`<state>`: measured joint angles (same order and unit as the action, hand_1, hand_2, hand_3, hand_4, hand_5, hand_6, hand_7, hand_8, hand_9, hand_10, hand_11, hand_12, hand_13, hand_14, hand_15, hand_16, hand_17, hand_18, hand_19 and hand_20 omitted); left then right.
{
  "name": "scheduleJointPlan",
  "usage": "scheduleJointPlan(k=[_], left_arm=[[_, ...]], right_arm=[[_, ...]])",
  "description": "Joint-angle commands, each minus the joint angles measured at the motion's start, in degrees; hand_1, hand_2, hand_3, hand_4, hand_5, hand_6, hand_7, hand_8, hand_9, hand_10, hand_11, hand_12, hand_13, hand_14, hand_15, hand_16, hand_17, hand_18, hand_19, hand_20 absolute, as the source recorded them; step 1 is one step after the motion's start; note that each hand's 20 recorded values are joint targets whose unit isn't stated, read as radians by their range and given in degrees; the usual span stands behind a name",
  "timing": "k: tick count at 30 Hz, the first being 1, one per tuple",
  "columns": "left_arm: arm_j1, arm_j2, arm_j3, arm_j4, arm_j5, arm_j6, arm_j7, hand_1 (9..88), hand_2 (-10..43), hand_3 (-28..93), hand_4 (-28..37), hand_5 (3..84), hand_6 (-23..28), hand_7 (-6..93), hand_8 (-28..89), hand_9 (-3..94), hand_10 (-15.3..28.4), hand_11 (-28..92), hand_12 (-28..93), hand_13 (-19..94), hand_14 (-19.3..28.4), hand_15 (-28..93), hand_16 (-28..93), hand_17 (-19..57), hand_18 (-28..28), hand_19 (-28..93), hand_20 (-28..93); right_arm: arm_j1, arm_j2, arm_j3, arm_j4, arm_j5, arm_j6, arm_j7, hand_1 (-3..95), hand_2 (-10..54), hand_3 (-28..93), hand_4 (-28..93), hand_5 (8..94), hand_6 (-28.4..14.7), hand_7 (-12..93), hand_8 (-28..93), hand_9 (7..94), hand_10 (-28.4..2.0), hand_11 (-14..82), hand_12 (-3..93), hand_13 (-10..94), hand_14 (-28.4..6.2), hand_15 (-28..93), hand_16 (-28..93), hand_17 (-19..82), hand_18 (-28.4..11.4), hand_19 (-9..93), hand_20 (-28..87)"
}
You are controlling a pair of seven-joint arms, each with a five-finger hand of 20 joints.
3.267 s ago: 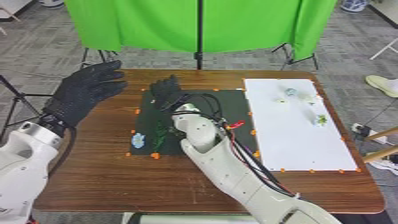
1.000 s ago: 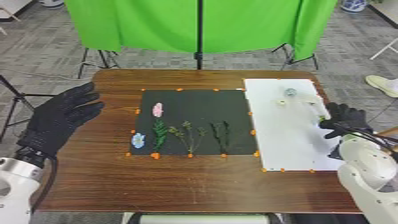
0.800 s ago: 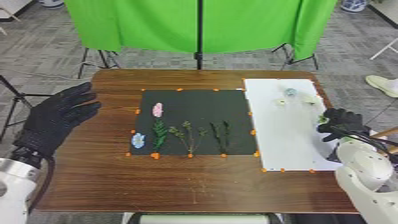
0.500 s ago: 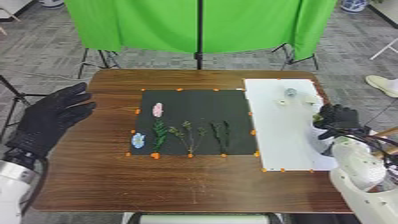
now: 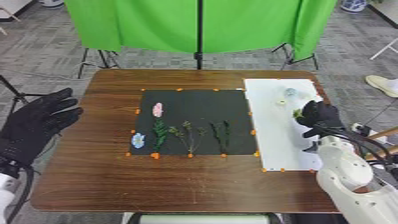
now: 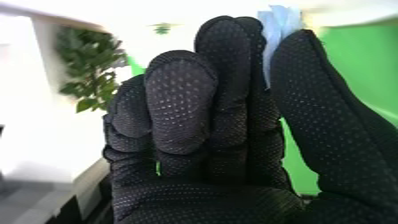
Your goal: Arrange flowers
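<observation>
With the black-gloved right hand (image 5: 322, 116) curled around the leafy green sprig, hold it gently; avoid crushing the small pale-blue flower (image 5: 290, 92) just beyond the fingertips.

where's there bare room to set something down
Bare: the brown table nearer than the black mat; the mat's far part, right of the pink flower; the near left of the white sheet. Crowded: the mat's near half, with greenery and blue flower, and around the right hand.
</observation>
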<state>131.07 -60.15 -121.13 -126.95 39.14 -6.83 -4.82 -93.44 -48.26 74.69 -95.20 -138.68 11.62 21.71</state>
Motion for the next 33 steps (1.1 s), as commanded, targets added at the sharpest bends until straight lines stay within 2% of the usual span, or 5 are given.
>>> scheduleJointPlan(k=[1,7,14,31,33], left_arm=[[1.7,-1.54,0.15,-0.33,-0.21,0.85,-0.10,25.8,0.4,72,-25.3,36.1,3.6,20.0,-11,31.1,12.6,27,15,24,15.6,41,-3,-8.1,21.9,48,8],[2.7,-1.37,-0.03,-0.36,-0.63,1.71,0.41,25.8,0.4,72,-25.4,36.2,3.6,20.0,-11,31.1,12.6,27,15,24,15.6,41,-3,-8.1,22.0,48,8],[1.6,-1.21,1.04,-0.04,-0.45,0.97,-0.15,25.7,0.3,72,-25.4,36.1,3.6,20.0,-11,31.1,12.6,27,15,24,15.6,41,-3,-8.1,21.9,48,8],[2.0,-1.40,1.50,-0.48,-0.21,0.98,-0.21,25.8,0.3,72,-25.5,36.1,3.6,20.0,-11,31.2,12.6,27,14,24,15.5,41,-3,-8.1,22.0,48,8],[1.4,-1.12,1.79,-0.16,-0.20,0.98,-0.41,25.8,0.4,72,-25.6,36.1,3.6,20.0,-11,31.2,12.6,27,14,24,15.5,41,-3,-8.1,22.0,48,8]], right_arm=[[6.6,-4.1,-4.4,-4.8,-2.6,3.7,-4.8,48.3,-9.5,80,-28,76.4,2.4,39,-12,88.4,-3.5,28.6,38.8,81,-2.8,62,25,34,-16.6,85,39],[16.7,-6.9,-13.8,-4.5,-6.1,2.6,-12.3,48.2,-9.5,81,-28,76.5,1.8,39,-12,88.6,-3.7,28.0,39.4,81,-2.7,62,25,35,-16.7,85,39],[28.2,-11.7,-26.3,1.0,-10.1,-1.2,-20.4,47.9,-9.5,82,-28,76.2,1.8,39,-12,88.5,-3.6,27.2,40.4,80,-2.7,63,26,34,-16.4,85,39],[34.9,-15.4,-39.5,7.1,-16.4,-1.0,-22.0,48.1,-9.5,81,-28,75.9,2.0,39,-13,87.9,-3.2,26.2,41.0,79,-2.2,63,26,34,-16.1,84,40],[35.5,-18.2,-38.2,11.5,-18.0,0.7,-25.0,48.2,-9.5,81,-28,75.8,2.0,39,-13,88.0,-3.0,25.7,41.1,79,-2.1,63,26,34,-16.1,84,40]])
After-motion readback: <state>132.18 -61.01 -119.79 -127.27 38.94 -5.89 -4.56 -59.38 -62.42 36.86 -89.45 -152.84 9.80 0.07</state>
